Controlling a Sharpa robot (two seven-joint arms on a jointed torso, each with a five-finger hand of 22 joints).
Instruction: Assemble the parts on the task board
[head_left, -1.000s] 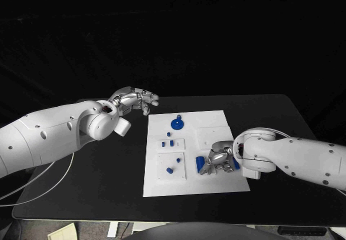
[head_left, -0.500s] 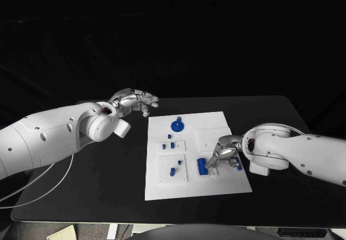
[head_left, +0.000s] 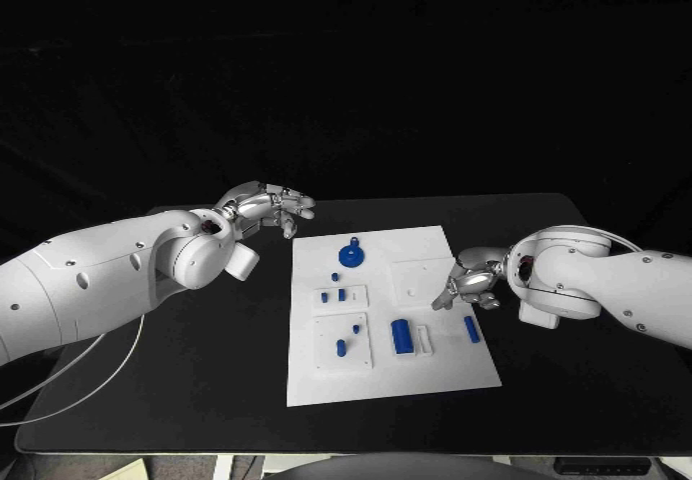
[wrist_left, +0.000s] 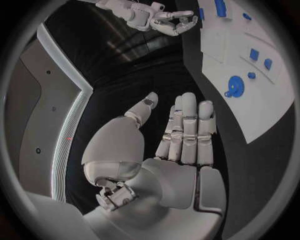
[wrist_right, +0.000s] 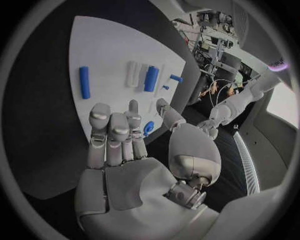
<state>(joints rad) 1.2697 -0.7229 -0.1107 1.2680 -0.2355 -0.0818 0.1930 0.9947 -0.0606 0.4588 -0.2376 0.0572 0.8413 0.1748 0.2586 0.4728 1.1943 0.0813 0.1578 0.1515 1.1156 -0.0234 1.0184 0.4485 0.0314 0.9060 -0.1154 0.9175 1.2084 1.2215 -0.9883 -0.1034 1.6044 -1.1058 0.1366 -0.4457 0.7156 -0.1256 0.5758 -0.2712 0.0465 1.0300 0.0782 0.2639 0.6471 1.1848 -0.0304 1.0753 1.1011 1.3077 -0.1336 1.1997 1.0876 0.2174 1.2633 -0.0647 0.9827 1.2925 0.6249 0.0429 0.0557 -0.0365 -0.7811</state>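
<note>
Since a second ago the right robot hand (head_left: 473, 284) has moved level above the task board toward its back right, fingers apart, holding nothing, leaving a slim blue bar (head_left: 470, 331) by the right edge. One matte white rectangular board lies mid-tabletop (head_left: 188, 370). One thick blue cylinder (head_left: 402, 335), one round disc (head_left: 352, 249). Left robot hand (head_left: 267, 207) hovers at 11 o'clock, fingers spread, empty.

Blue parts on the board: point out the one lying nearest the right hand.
The slim blue bar by the task board's right edge, just below the right hand. It lies alone there; the thicker blue cylinder sits further toward the board's middle.
</note>
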